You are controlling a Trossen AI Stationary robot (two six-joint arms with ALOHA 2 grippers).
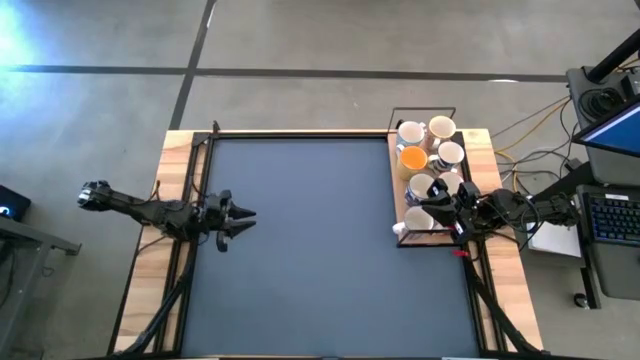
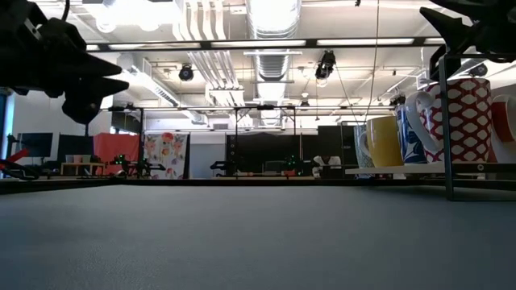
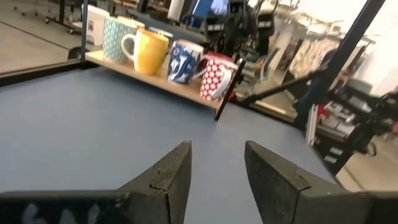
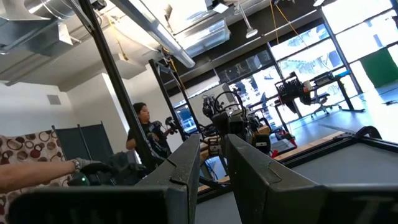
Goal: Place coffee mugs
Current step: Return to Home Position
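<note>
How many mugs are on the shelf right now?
7 mugs show, all on the shelf at the right of the table: inner column of four, outer three. The right hand covers the outer column's end; an eighth may hide there.

A table (image 1: 300, 250) with a dark mat over its wooden top is carrying a low wooden shelf (image 1: 394, 185) framed in black wire at its far right side. The coffee mugs (image 1: 450, 153) are standing close together on the shelf, with a yellow mug (image 3: 149, 51), a blue-patterned mug (image 3: 184, 61) and a red-and-white dotted mug (image 3: 214, 76) lining its inner edge
</note>
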